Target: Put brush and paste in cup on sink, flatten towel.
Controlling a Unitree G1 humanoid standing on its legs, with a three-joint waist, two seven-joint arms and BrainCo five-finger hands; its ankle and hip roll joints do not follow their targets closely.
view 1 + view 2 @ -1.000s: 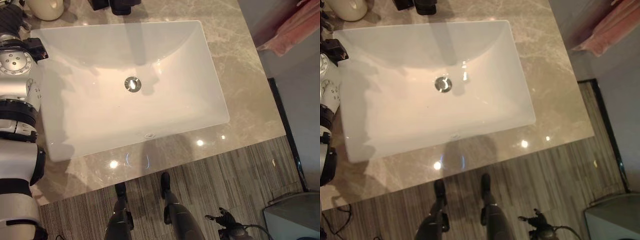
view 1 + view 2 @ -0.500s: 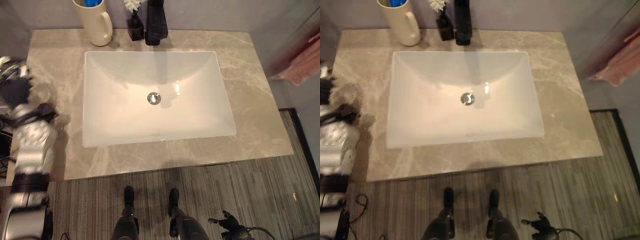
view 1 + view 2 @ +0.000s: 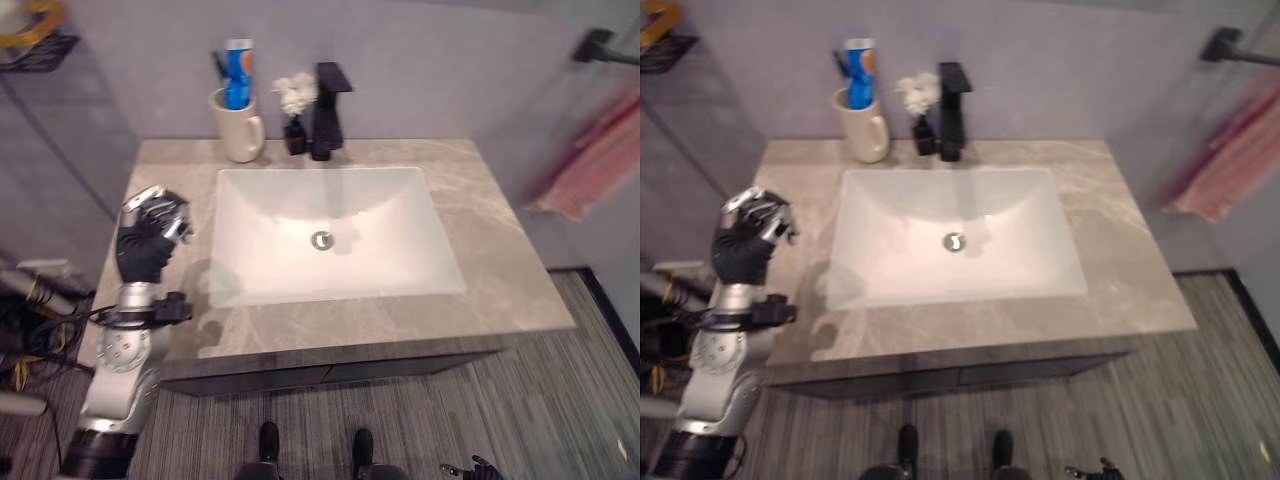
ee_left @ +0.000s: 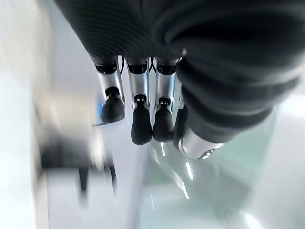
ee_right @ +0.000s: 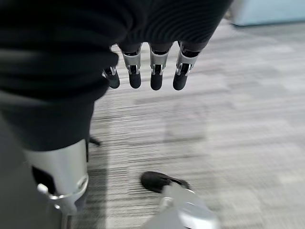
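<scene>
A cream cup point(image 3: 238, 132) stands at the back left of the counter, beside the white sink point(image 3: 335, 235). A blue paste tube point(image 3: 237, 84) and a dark brush point(image 3: 219, 66) stick up out of it. A pink towel point(image 3: 592, 158) hangs from a black bar point(image 3: 598, 44) on the right wall. My left hand point(image 3: 148, 236) is raised over the counter's left edge, fingers point(image 4: 141, 119) relaxed and holding nothing. My right hand point(image 5: 157, 71) hangs low over the floor with relaxed, empty fingers.
A black faucet point(image 3: 327, 110) and a small black vase of white flowers point(image 3: 294, 116) stand behind the basin. The beige stone counter point(image 3: 500, 270) runs around it. A dark wall shelf point(image 3: 35, 45) with a yellow thing hangs at the upper left.
The camera has swung up and back, so the whole counter, cup, wall and towel now show. My left hand has come into view over the counter's left edge.
</scene>
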